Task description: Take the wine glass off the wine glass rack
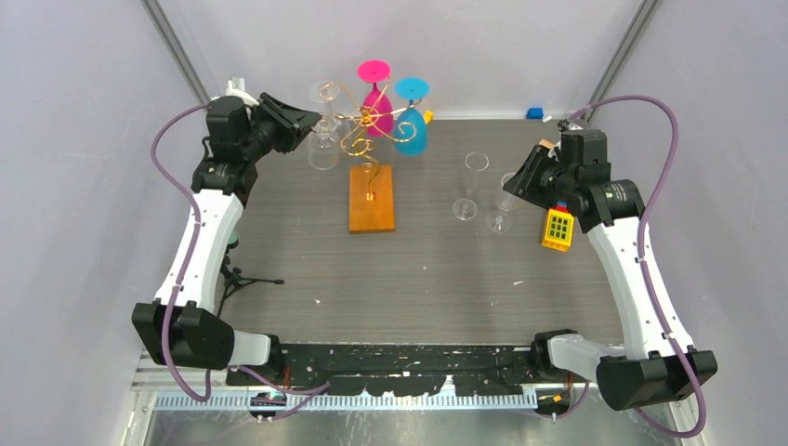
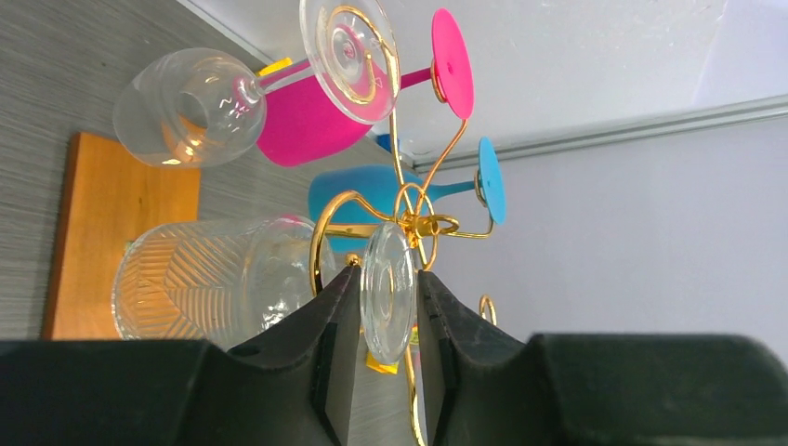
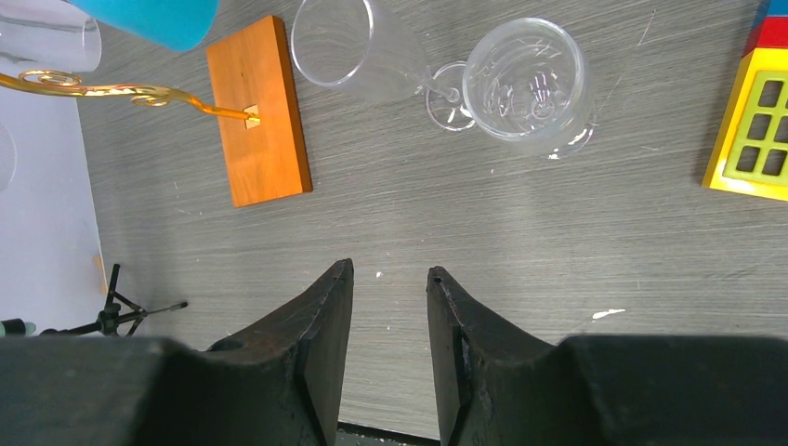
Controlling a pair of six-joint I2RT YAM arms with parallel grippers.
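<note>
The wine glass rack (image 1: 361,119) is gold wire on an orange wooden base (image 1: 372,198). Hanging from it are a pink glass (image 1: 376,100), a blue glass (image 1: 410,130) and two clear glasses (image 1: 323,144). My left gripper (image 1: 302,119) is at the rack's left side. In the left wrist view its jaws (image 2: 387,271) are closing on the round foot (image 2: 388,297) of a clear patterned wine glass (image 2: 214,279), which still hangs on a gold arm (image 2: 321,232). My right gripper (image 1: 516,177) is open and empty above the table (image 3: 388,271).
Two clear glasses stand on the table right of the rack (image 1: 472,181) (image 1: 502,200). A yellow block toy (image 1: 558,228) lies by the right arm. A small black tripod (image 1: 246,277) is near the left arm. A small blue object (image 1: 534,113) sits at the back edge.
</note>
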